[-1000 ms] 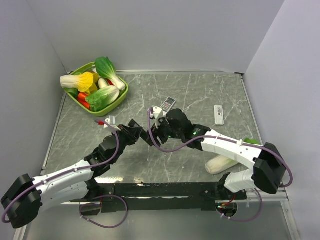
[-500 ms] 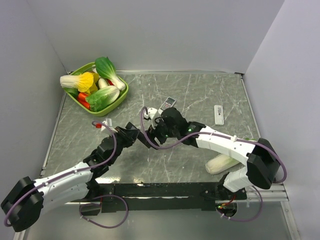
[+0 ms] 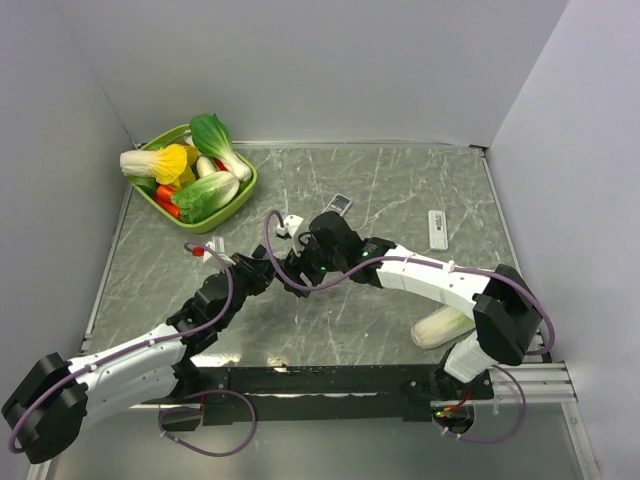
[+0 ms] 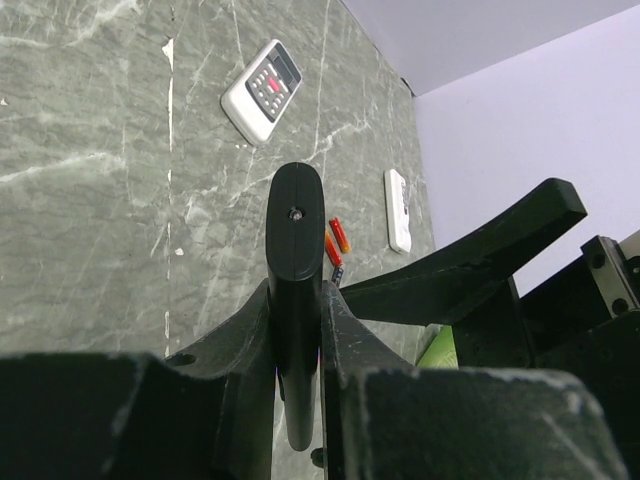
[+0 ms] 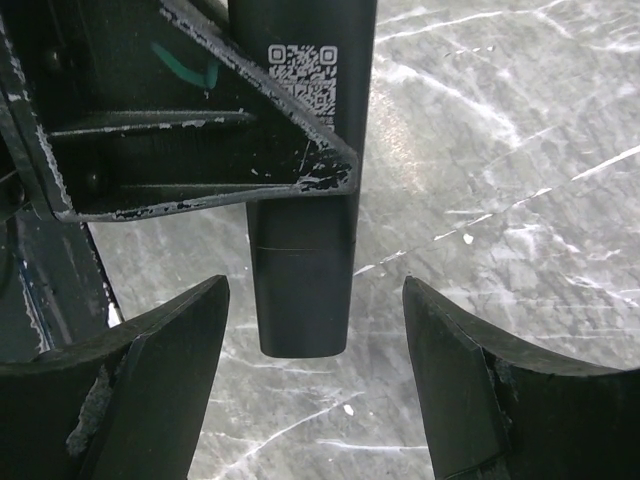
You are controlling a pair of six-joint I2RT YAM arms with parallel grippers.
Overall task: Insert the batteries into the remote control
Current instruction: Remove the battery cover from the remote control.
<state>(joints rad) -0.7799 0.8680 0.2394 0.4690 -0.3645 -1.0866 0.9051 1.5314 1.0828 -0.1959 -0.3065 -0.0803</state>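
My left gripper [image 3: 272, 272] [image 4: 297, 300] is shut on a black remote control [image 4: 295, 240] and holds it above the table. My right gripper [image 3: 297, 268] [image 5: 312, 292] is open, with its fingers on either side of the free end of that black remote [image 5: 300, 270], not touching it. The remote carries a QR label. Two orange-red batteries [image 4: 338, 238] and a dark one [image 4: 338, 273] lie on the table beyond the remote tip. In the top view the arms hide them.
A white-grey remote [image 3: 338, 204] [image 4: 262, 90] and a slim white remote [image 3: 437, 228] [image 4: 398, 208] lie on the marble table. A green basket [image 3: 243, 193] of vegetables stands at the back left. A pale cabbage [image 3: 440, 328] lies near the right arm's base.
My right arm has swung left toward the left gripper, and its open fingers now straddle the black remote's end. The left gripper has shifted slightly, still holding the remote.
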